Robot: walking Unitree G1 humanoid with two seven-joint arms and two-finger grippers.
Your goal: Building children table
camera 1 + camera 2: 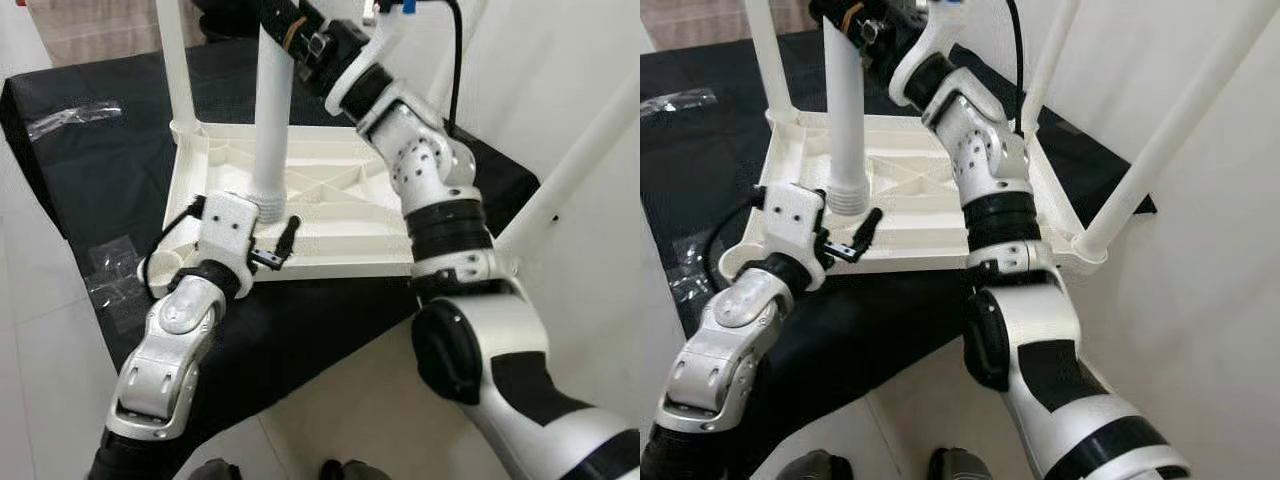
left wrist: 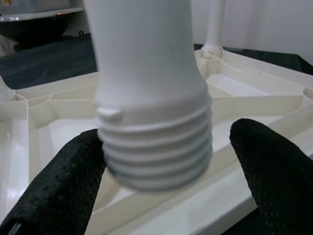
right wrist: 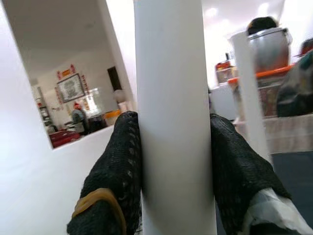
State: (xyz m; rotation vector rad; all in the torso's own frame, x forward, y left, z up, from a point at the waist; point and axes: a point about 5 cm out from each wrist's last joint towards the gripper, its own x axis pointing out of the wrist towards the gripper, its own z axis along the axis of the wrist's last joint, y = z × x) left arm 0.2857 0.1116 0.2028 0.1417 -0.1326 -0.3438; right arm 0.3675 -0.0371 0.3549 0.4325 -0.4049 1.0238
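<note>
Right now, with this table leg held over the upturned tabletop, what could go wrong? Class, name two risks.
1. The leg has its threaded end above the tabletop, seemingly not in a socket; lowered off-centre or tilted, it may cross-thread.
2. The right end effector clamps the leg high up, while the left end effector stands open around the thread, touching on one side at most; the bottom could swing.

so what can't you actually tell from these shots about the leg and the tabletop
- Socket under the table leg: left eye view, hidden by the leg's threaded end.
- Leg's upper end: cut off by the top edge, beyond the right gripper.
- Upturned tabletop, right side: covered by the right arm.
- Left gripper: whether either finger touches the thread, blurred.
</note>
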